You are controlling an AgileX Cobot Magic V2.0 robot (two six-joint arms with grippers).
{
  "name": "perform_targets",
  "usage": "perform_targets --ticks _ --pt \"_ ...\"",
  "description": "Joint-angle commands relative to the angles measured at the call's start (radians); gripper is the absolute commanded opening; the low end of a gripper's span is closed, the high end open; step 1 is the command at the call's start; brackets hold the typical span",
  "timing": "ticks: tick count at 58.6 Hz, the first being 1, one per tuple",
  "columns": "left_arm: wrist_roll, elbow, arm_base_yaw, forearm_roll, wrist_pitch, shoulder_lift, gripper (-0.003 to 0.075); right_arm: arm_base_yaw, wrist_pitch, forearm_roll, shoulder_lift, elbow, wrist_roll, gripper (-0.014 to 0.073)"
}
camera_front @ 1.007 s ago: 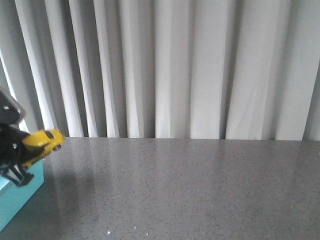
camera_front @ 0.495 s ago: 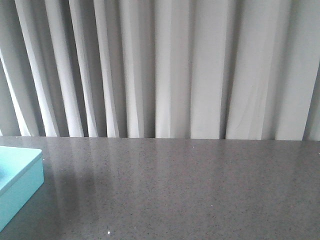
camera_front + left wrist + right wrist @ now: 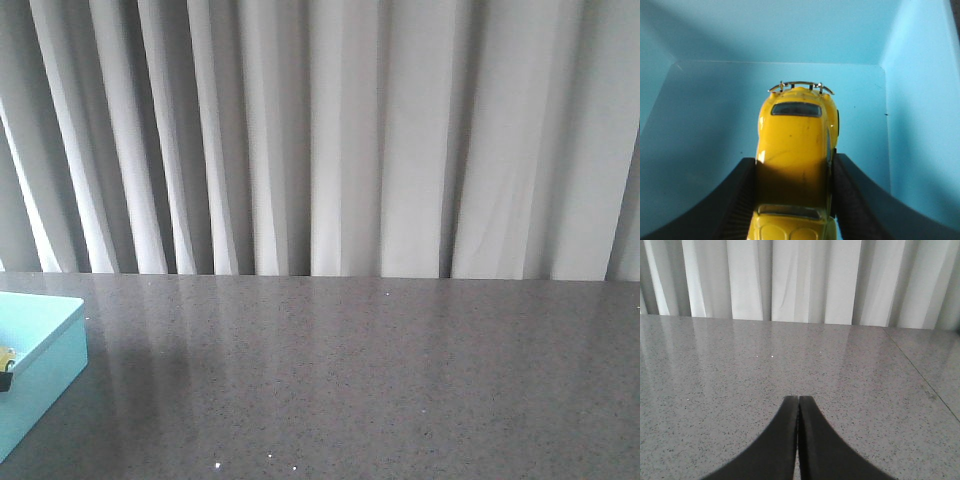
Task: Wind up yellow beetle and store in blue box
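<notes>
Left tool (image 3: 792, 200) clenched on the yellow beetle (image 3: 794, 165), one dark finger (image 3: 737, 200) pressed against each flank of the glossy body. Beetle held lengthwise between the fingers, chrome bumper end pointing away from the tool, a window on the roofline just behind it. Held inside the blue box (image 3: 920, 100): turquoise floor ahead of and below the tool, one wall rising beyond the bumper, another wall close along one side of the fingers. Cannot tell whether the wheels touch the floor of the box.

From the front, only a corner of the blue box (image 3: 55, 350) showing at the left edge of the grey speckled worktop (image 3: 380, 380), with a sliver of the yellow beetle (image 3: 5, 358) peeking above its rim at the frame edge. Pale pleated curtain (image 3: 340, 130) behind.

Right tool (image 3: 798, 405) pressed fully together, fingertips touching, gripping nothing, poised above bare worktop (image 3: 715, 370) well apart from the box.
</notes>
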State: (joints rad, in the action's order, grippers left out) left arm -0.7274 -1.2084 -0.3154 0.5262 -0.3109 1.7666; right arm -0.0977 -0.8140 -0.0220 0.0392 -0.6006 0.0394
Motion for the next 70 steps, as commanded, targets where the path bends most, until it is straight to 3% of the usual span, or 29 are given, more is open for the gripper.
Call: perform_targets --ticks 1,8,13,25,40,47,57,70 --pt "0.027 -0.029 -0.002 0.02 0.034 -0.047 0.0307 -0.002 0.071 -0.004 0.027 -0.023 0.001 -0.0007" --pt "0.096 -0.029 -0.002 0.02 0.029 -0.047 0.0444 -0.002 0.071 -0.004 0.027 -0.023 0.001 -0.0007" --pt "0.144 -0.029 -0.002 0.021 0.034 -0.051 0.0496 -0.002 0.071 -0.004 0.027 -0.023 0.001 -0.0007" --pt "0.177 -0.029 -0.002 0.022 0.056 -0.106 0.0494 -0.002 0.071 -0.004 0.027 -0.023 0.001 -0.0007" --pt "0.252 -0.029 -0.002 0.025 0.078 -0.259 0.0375 -0.002 0.071 -0.004 0.027 -0.023 0.001 -0.0007" --pt "0.282 -0.029 -0.002 0.071 0.036 -0.341 0.0249 -0.002 0.071 -0.004 0.027 -0.023 0.001 -0.0007" --pt "0.297 -0.029 -0.002 0.193 -0.138 -0.486 -0.0007 -0.002 0.071 -0.004 0.027 -0.023 0.001 -0.0007" --pt "0.285 -0.029 0.044 0.232 -0.365 -0.665 -0.0006 -0.002 0.071 -0.004 0.027 -0.023 0.001 -0.0007"
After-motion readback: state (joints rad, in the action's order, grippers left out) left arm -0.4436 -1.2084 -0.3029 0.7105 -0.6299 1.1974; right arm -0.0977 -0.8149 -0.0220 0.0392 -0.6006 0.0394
